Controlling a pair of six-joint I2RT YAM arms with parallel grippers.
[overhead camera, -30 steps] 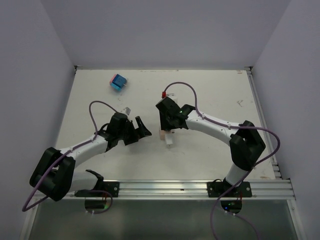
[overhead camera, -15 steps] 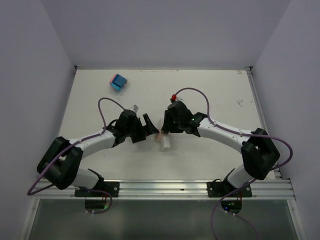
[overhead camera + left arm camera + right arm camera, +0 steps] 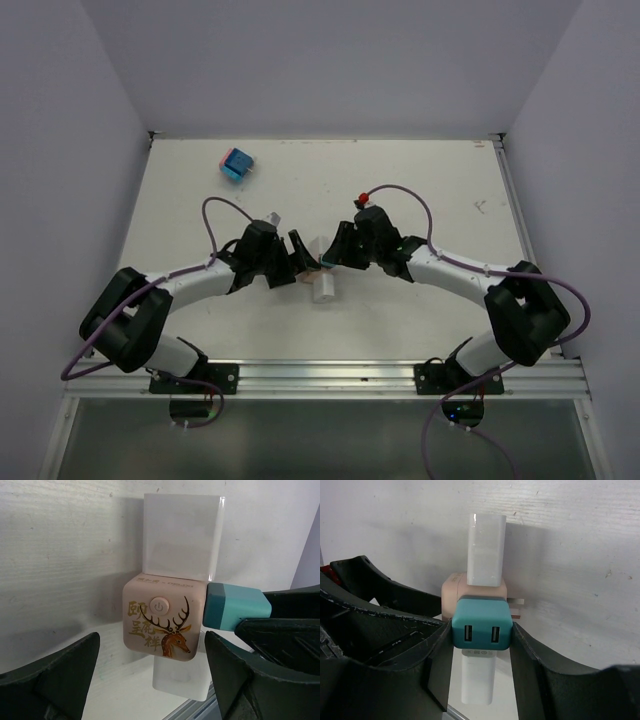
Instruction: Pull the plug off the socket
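The right gripper [image 3: 482,636] is clamped on the teal USB plug [image 3: 482,621], which is seated in the side of the pink deer-printed socket cube [image 3: 159,630] near the middle of the table [image 3: 430,190]. The left gripper [image 3: 152,677] stands wide, its fingers [image 3: 50,680] flanking the cube without touching it. The cube sits between two white blocks [image 3: 181,535].

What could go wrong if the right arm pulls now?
1. The left gripper is open around the pink socket cube, not clamping it; with the right gripper shut on the teal plug, a pull would likely drag the cube along instead of separating them.
2. One left finger sits close to the teal plug, so closing might pinch the plug rather than the cube.
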